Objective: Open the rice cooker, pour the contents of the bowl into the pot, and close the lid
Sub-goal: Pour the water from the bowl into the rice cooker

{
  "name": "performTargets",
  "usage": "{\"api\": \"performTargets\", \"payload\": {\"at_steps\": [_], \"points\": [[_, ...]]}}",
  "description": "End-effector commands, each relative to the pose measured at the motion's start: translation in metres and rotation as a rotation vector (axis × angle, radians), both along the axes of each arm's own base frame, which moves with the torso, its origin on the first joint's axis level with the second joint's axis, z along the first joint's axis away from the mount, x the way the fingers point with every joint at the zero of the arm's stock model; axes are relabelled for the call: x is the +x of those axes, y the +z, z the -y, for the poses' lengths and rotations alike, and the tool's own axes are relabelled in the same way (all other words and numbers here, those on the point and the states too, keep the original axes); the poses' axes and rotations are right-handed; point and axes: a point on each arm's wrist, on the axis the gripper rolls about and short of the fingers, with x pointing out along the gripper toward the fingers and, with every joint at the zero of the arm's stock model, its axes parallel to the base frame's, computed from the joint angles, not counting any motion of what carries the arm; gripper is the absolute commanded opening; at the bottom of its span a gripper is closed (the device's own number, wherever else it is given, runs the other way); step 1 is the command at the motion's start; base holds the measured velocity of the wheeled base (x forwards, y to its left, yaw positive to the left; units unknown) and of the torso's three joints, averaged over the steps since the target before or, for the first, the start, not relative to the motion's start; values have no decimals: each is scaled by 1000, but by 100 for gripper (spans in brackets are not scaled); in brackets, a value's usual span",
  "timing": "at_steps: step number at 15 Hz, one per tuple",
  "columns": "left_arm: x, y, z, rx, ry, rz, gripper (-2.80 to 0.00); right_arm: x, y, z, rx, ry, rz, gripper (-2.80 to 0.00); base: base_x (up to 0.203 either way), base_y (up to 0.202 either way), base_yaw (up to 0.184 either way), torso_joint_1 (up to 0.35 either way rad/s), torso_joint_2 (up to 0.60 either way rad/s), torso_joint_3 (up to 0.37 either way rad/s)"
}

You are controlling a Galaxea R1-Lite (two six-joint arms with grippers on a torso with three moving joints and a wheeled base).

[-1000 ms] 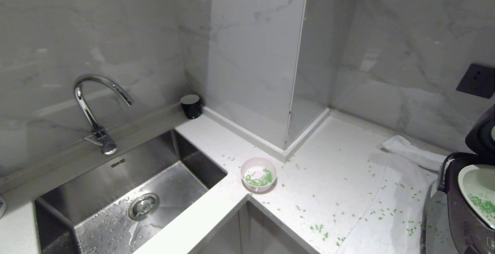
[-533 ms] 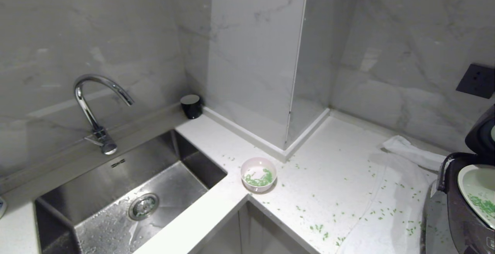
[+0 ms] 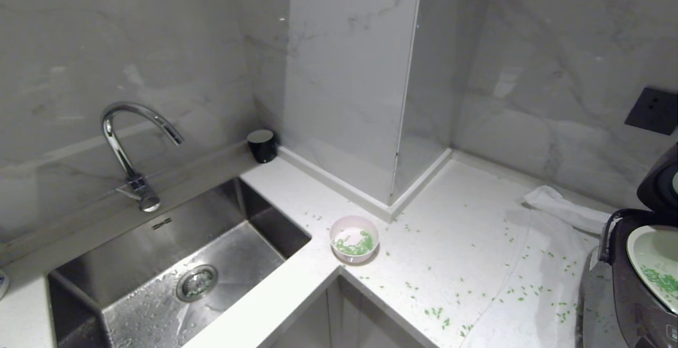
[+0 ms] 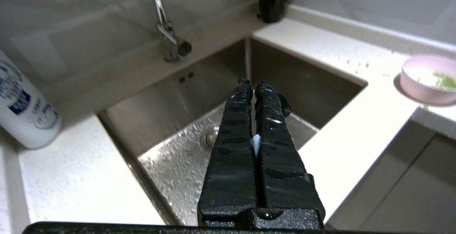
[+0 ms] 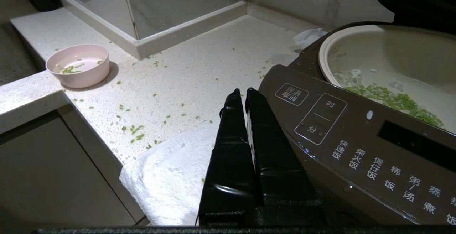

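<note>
Bowl first: small, pale pink and white inside, it sits upright on the white counter just right of the sink, near the counter's front corner. It looks light and rigid, probably plastic or thin ceramic, with a smooth wall that may be slick from water, so I judge the rim the best place to pinch, one finger inside and one outside, on the side away from the grains. A patch of the green contents lies on its floor (wet grains tend to cling, so a steep tilt would likely be needed to empty it).

The rice cooker stands at the far right of the counter, partly on a white cloth. Its lid is raised, so opening is done. It is the heavy piece here and should stay put while the bowl is tipped over it. The pale pot inside holds a scatter of green grains low on its wall, with some water drops. Many loose grains are strewn over the counter and cloth between bowl and cooker.

The left gripper hangs over the sink with its fingers pressed together and a small white piece between them. The right gripper is also pressed together and empty, just beside the cooker's front panel, over the cloth. Neither touches the bowl.

A black cup stands at the far wall and a white bottle left of the sink.
</note>
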Motion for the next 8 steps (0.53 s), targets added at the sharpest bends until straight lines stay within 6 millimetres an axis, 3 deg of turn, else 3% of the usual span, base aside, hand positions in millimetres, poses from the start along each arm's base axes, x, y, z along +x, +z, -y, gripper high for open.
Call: {"api": "performTargets", "payload": {"at_steps": [1, 8], "points": [[-1, -19, 0, 0, -9, -17, -280, 0, 0, 0, -1, 0, -1, -280, 0, 0, 0, 0, 0, 0], [-1, -30, 2, -6, -74, -79, -280, 0, 0, 0, -1, 0, -1, -280, 0, 0, 0, 0, 0, 0]]}}
